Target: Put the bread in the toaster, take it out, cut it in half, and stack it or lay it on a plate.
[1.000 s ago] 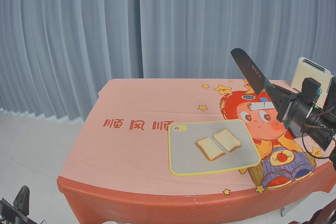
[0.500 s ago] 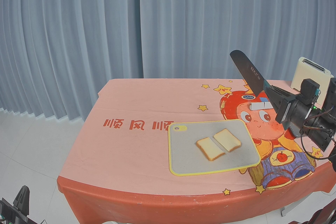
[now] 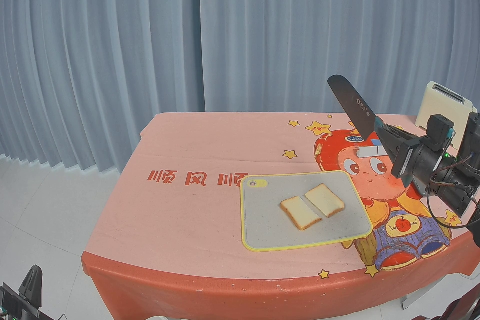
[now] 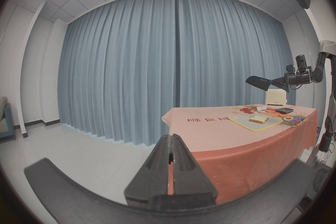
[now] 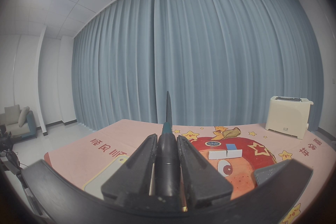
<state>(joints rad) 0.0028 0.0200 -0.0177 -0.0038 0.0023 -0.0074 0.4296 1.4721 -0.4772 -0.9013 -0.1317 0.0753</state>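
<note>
right fingers [image 5: 136, 165] are clenched on the black-bladed kitchen knife [image 3: 352, 103], raised over the counter's right side | left fingers [image 4: 157, 165] are pressed together, low off the near-left corner | two toasted bread halves [image 3: 300, 212] are laid side by side on the grey yellow-rimmed cutting board [image 3: 270, 231] | cream toaster [image 3: 445, 106] is set far right on the pink cloth-covered counter [image 3: 200, 216]

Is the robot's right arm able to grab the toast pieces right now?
Probably not yet. The right arm has jaws shut on the long black knife, held high. Nothing covers the two toasted bread halves on the grey cutting board, but the knife must likely go down first.
</note>
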